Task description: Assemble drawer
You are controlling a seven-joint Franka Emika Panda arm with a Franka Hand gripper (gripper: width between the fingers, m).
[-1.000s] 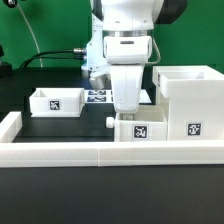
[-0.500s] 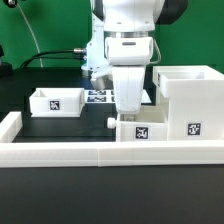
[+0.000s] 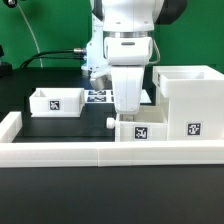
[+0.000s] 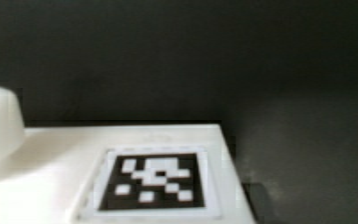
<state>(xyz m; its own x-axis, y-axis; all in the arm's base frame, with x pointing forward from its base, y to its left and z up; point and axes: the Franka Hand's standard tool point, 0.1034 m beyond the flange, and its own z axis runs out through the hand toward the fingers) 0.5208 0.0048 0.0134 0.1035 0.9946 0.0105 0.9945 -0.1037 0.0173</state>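
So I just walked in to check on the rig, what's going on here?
The robot arm's gripper is lowered over one small tray that sits beside the tall housing, just behind the border wall. It is closed on that tray. The second tray lies apart on the exterior view's left, untouched. Neither tray looks fully slid into the housing yet.

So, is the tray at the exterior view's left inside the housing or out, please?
Out: the tray sits alone on the black table, open side up, well apart from the housing.
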